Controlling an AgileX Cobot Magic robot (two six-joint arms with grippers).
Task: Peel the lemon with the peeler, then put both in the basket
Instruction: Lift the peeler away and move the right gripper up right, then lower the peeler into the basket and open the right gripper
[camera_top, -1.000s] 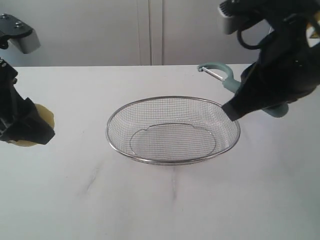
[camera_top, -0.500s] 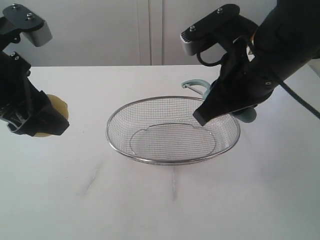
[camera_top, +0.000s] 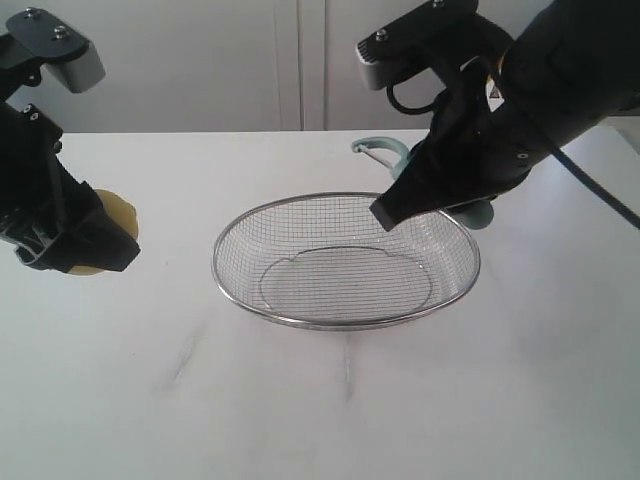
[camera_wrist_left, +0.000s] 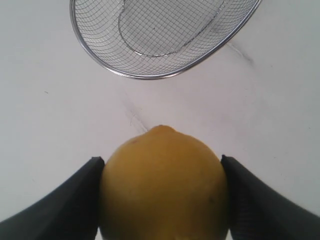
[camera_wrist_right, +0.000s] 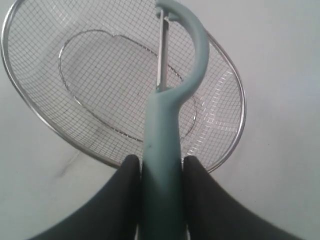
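Observation:
My left gripper (camera_wrist_left: 161, 172) is shut on the yellow lemon (camera_wrist_left: 164, 187), which fills the space between both black fingers; in the exterior view the lemon (camera_top: 112, 214) peeks out beside that gripper (camera_top: 85, 250) at the left, apart from the basket. The silver wire-mesh basket (camera_top: 220, 255) sits mid-table with nothing in it. My right gripper (camera_wrist_right: 160, 165) is shut on the peeler (camera_wrist_right: 165, 150) by its pale teal handle, looped head and blade over the basket (camera_wrist_right: 30, 107). In the exterior view the peeler (camera_top: 385, 152) pokes out behind the right gripper (camera_top: 400, 205) above the basket's far right rim.
The white table (camera_top: 320, 410) runs under everything, with faint grey scuffs in front of the basket. A pale wall with a door seam (camera_top: 300, 60) stands behind. Both black arms hang over the table's left and right sides.
The right arm has swung left with the peeler, from the basket's right side to above its far rim. The left arm shifted right with the lemon, then held still.

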